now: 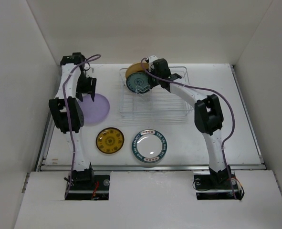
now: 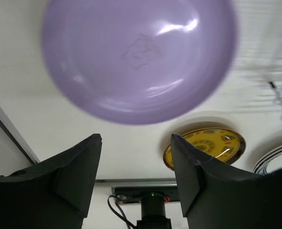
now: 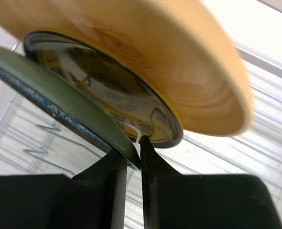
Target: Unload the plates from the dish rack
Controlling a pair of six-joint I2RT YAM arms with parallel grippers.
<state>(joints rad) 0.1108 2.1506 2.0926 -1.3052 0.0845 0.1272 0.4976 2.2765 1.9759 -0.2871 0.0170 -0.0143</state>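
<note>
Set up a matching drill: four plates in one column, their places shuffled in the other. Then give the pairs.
Plates:
1 lilac plate
2 tan plate
3 teal plate
4 white teal-rimmed plate

Places:
A flat on the table, right of the yellow plate
B upright in the dish rack, ungripped
C flat, left of the rack, near the open left end effector
D upright in the rack, rim pinched by the right end effector

Pairs: 1-C, 2-B, 3-D, 4-A

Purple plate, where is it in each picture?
Top view: the purple plate lies flat on the table, left of the dish rack.
Left wrist: it fills the top of the picture.
Right wrist: not there.
Shared landmark: the yellow patterned plate lies near it in both views.
</note>
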